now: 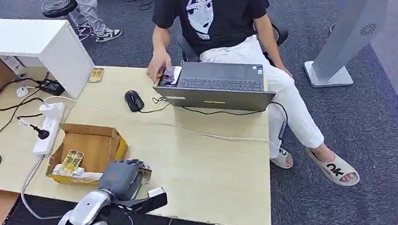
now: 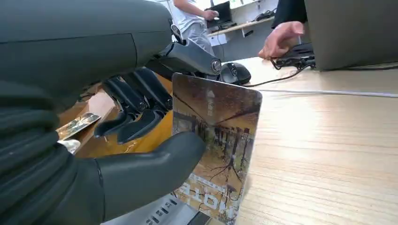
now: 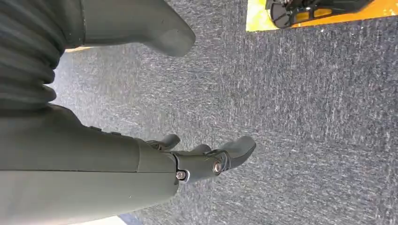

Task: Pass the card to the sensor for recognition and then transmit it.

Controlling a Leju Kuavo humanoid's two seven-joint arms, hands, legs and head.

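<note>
The left hand (image 2: 117, 140) pinches a card (image 2: 216, 150) upright between thumb and fingers, just above the counter (image 1: 213, 167) beside the cardboard box (image 1: 86, 149). The right hand (image 3: 197, 161) hangs over the carpet, fingers loosely spread, holding nothing. A person (image 1: 214, 10) sits at a laptop (image 1: 216, 85).
</note>
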